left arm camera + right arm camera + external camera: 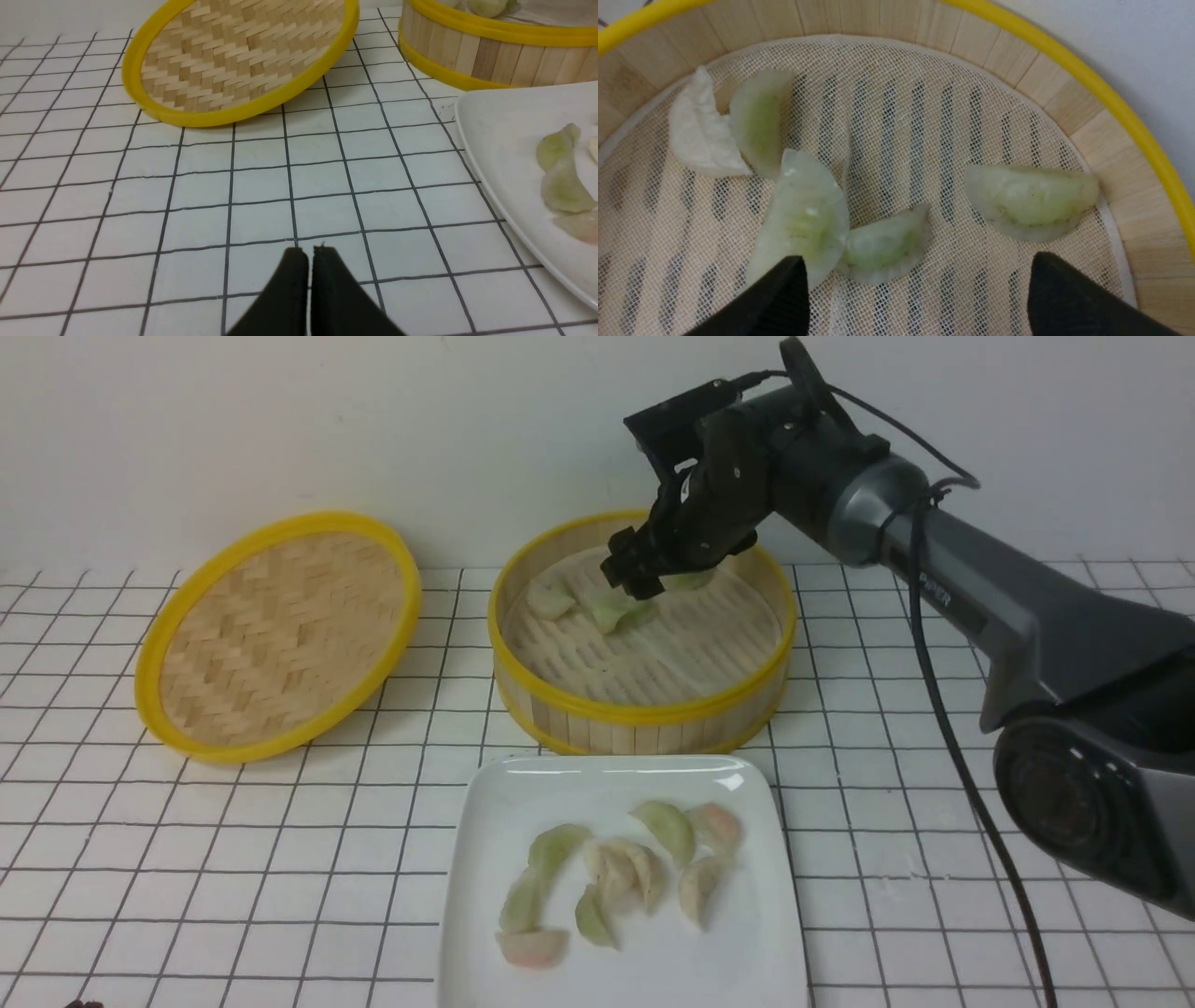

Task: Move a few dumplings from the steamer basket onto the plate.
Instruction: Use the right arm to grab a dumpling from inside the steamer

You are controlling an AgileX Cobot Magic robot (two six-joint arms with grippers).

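above the steamer basket [644, 711], the right pincer [917, 294] spreads wide.

Looked bright and evenly lit in the front view, with soft, diffuse light and only faint shading on the pale wall [448, 439]. Showed small glints on the glossy plate [709, 971] and faint shiny patches on the tabletop [887, 887]. Kept the gridlines mostly crisp there. Appeared bright in the left wrist view too, but rendered the left gripper [311, 252] dark and blurred up close. Turned dimmer and softer in the right wrist view, with dull highlights on the dumplings [878, 245] and dark, out-of-focus fingertips [784, 289].
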